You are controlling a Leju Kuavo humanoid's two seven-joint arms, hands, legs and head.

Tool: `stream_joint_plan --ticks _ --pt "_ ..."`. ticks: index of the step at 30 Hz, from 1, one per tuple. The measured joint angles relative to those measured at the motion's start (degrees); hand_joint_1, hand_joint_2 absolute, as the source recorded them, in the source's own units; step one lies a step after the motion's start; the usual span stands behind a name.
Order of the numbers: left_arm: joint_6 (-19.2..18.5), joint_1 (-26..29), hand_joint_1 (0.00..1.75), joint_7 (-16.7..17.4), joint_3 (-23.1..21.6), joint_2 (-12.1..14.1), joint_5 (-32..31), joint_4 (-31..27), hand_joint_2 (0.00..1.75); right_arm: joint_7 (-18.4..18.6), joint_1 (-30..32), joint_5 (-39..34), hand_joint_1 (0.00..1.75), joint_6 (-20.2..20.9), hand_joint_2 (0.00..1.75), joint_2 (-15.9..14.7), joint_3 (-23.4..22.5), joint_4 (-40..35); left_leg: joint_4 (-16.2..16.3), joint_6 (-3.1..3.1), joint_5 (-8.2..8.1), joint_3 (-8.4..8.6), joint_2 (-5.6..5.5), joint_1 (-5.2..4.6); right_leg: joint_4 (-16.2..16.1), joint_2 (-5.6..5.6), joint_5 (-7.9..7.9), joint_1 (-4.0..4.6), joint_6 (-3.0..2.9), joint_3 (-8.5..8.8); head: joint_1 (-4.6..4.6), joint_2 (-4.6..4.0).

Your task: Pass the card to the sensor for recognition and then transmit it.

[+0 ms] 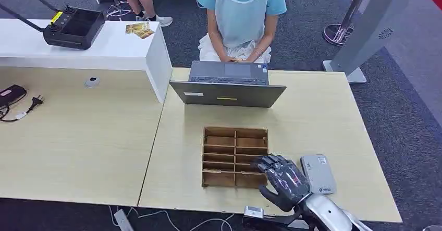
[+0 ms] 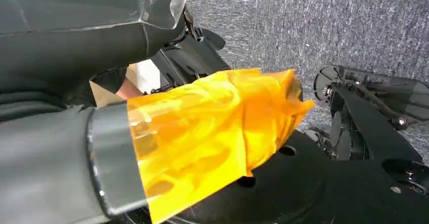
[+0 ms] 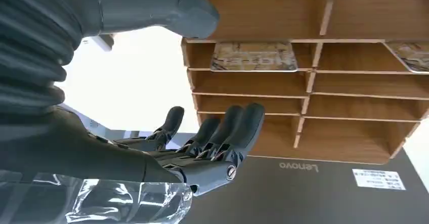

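The task seems to be at its very beginning, because no card is picked up yet. The right hand (image 1: 281,181) hovers over the near right corner of the wooden divider box (image 1: 235,157), which stands on the table (image 1: 323,116) between the robot and the laptop (image 1: 228,85). In the right wrist view its fingers (image 3: 238,128) are spread and a little bent, and they hold nothing. A card (image 3: 254,56) stands on edge inside one compartment of the box, and the corner of a second card (image 3: 412,56) shows in the compartment beside it; which cell of the box this is, I cannot say for sure. The grey card sensor (image 1: 318,173) lies just beside the box, on its right side, next to the hand. The left hand (image 2: 212,128) is seen in the left wrist view, wrapped in an orange film, so I cannot tell if its fingers are closed or apart. A person (image 1: 242,17) sits behind the laptop, on the far side from the box. In my judgement everything is left to do: to take a card out of the box, to bring it to the sensor, and then probably to hand it over.
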Motion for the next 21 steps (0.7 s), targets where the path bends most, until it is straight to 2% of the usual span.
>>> stream_joint_plan --ticks 16,21 --pt "0.09 -0.02 0.00 -0.26 0.74 -0.11 -0.20 0.00 0.00 0.68 -3.00 0.09 0.80 0.20 1.75 1.86 2.58 1.99 0.00 0.00 0.00 0.00 0.00 0.00 0.01 0.00 0.00 0.00 0.00 0.00 0.00 0.00" --pt "0.09 -0.01 0.00 -0.55 0.81 -0.13 -0.20 -0.02 0.00 1.09 -3.92 0.26 0.77 0.15 1.75 2.32 3.19 2.80 0.00 0.00 0.01 0.00 0.00 0.00 0.01 0.00 0.00 0.00 0.00 0.00 0.00 0.00"
